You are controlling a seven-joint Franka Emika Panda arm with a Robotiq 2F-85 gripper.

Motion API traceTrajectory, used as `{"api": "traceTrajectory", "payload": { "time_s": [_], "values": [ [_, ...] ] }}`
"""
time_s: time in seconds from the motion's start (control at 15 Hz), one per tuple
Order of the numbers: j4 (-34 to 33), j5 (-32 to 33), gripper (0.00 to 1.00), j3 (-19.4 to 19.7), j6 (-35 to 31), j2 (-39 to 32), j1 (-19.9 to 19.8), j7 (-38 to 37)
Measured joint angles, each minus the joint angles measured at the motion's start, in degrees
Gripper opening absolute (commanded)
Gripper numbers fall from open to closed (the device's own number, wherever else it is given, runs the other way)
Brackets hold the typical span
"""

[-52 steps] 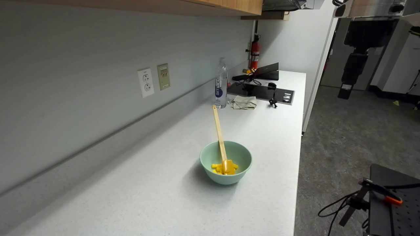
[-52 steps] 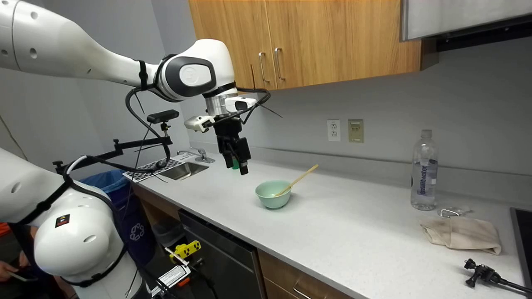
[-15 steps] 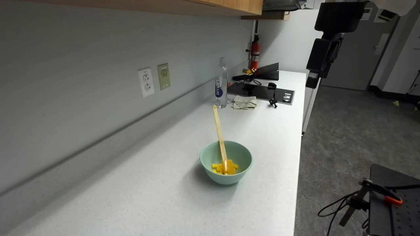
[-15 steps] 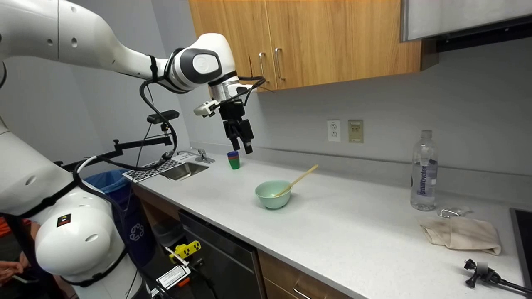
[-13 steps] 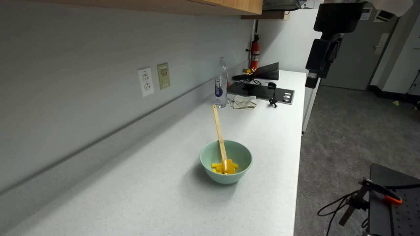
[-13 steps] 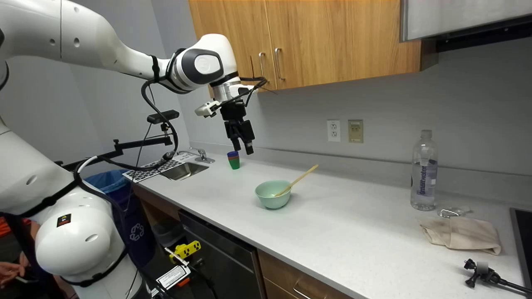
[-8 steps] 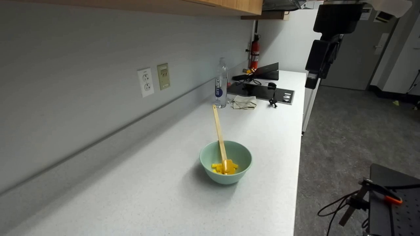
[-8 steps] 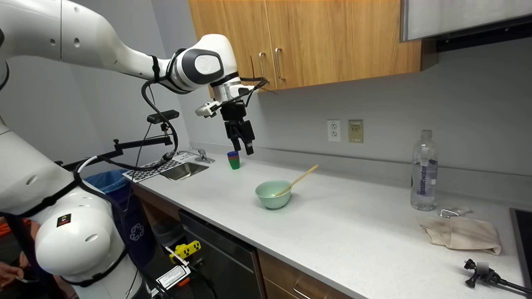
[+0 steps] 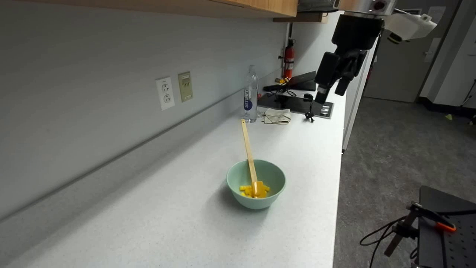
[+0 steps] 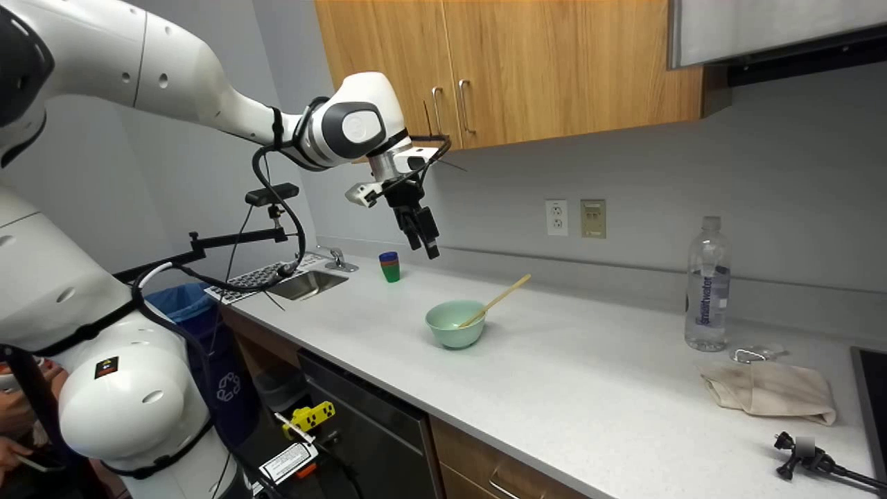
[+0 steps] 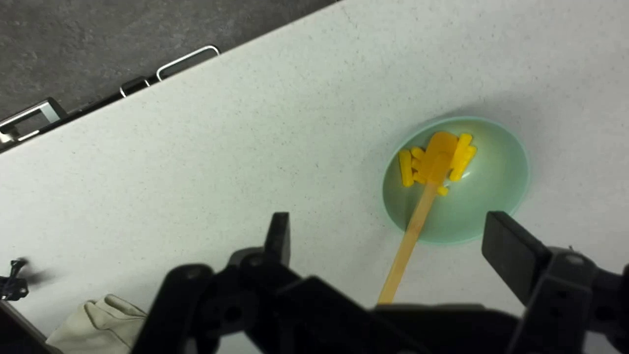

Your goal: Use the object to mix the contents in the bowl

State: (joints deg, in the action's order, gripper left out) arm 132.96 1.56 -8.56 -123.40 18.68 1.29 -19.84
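Spatula point(image 9: 249, 154) in bowl point(image 9: 256, 203), bowl on counter point(image 9: 178, 223)

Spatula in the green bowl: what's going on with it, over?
Gripper open, high above the counter, holding nothing. Spatula leaning in bowl, head among yellow pieces. Water bottle stands apart, likely not in the way.

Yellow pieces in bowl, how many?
6 or more pieces, wrist view: at least 3 left of the spatula head, 2 right, 1 beside its handle. Others may hide underneath.
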Motion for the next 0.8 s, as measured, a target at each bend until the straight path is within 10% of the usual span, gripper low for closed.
{"api": "traceTrajectory", "payload": {
  "time_s": [0.8],
  "values": [
    [-2.08, -0.16, 1.00, -0.20, -10.35, -6.33, 0.71, -5.52]
  ]
}}
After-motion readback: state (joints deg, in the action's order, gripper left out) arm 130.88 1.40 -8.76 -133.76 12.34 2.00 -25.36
